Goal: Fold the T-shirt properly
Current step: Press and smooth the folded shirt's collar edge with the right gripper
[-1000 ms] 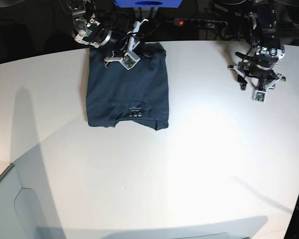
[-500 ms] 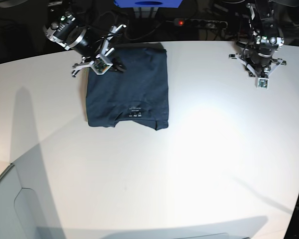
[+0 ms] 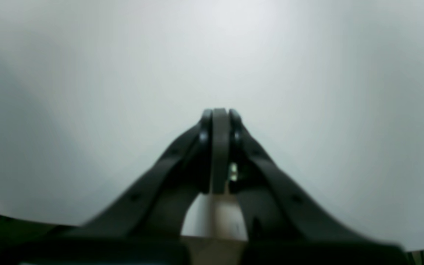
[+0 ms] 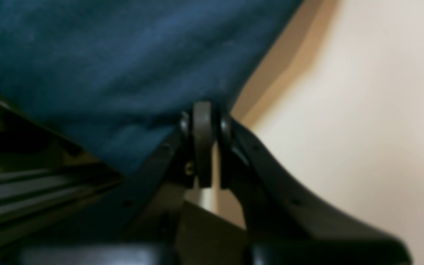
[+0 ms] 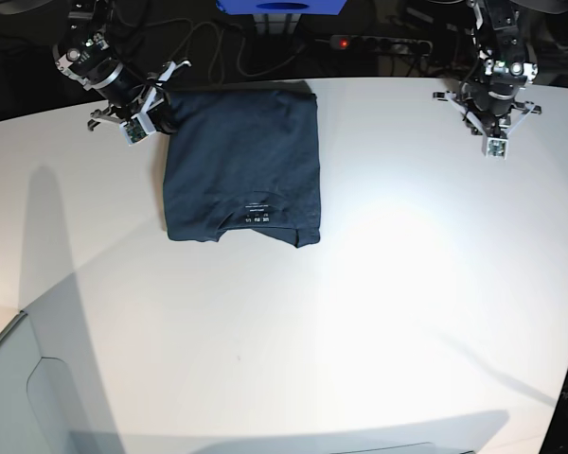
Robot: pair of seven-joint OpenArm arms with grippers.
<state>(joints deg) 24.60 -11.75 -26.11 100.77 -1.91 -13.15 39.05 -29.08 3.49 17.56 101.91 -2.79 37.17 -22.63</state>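
The T-shirt [image 5: 243, 163] lies folded into a neat rectangle near the far edge of the white table [image 5: 379, 312], left of centre. The right gripper [image 4: 205, 110] hovers at its far-left corner, jaws pressed together, holding nothing. The left gripper [image 3: 219, 114], likewise closed and empty, hangs near the table's far-right corner.

The left gripper [image 3: 219, 121], jaws pressed together, hangs over the bare white table [image 3: 87, 92].

Left hand [image 3: 220, 114] closed, empty; right hand [image 4: 205, 110] closed, empty.
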